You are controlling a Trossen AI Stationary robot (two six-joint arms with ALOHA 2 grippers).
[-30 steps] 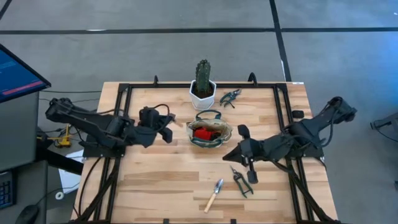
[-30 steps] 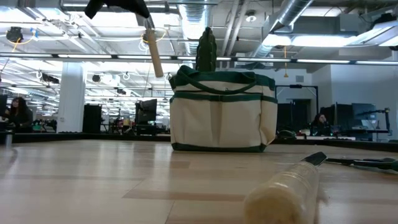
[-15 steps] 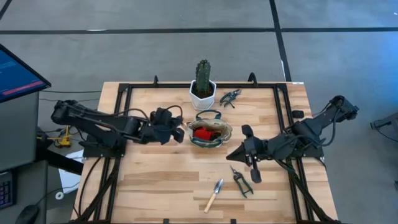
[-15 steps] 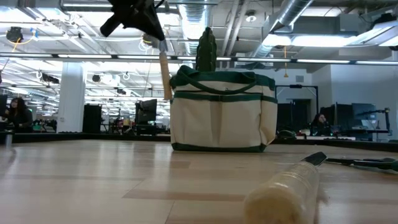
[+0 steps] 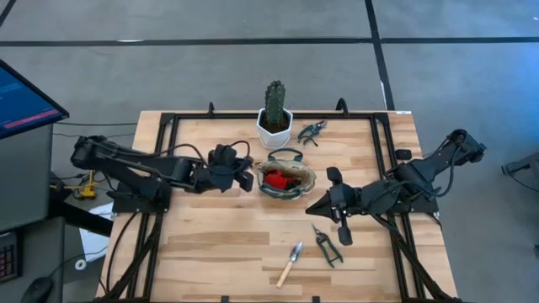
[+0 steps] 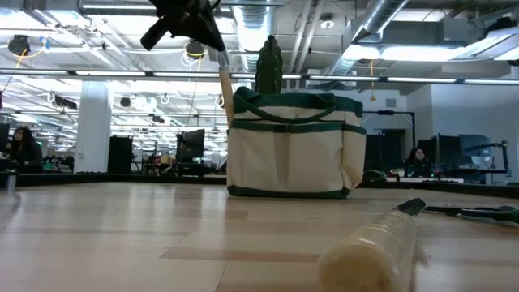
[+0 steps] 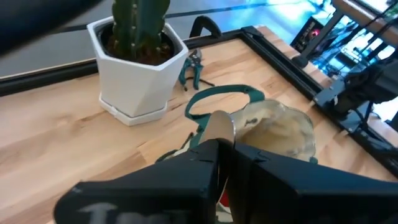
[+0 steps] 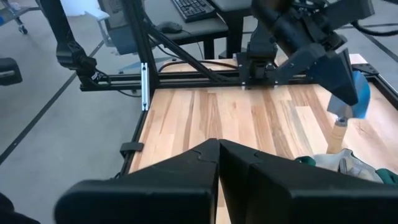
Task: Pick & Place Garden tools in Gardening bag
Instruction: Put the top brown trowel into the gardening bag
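The gardening bag stands open mid-tabletop, a red tool inside it. The left gripper, clamped on a wooden-handled tool, hangs at the bag's left rim. The right gripper is closed and empty beside the bag. Pruning shears and a trowel lie on the tabletop nearby.

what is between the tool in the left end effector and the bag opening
Nothing visible. The left end effector holds a wooden-handled tool upright right at the bag rim's left edge, handle hanging down. The cactus pot stands behind the bag, off that path.
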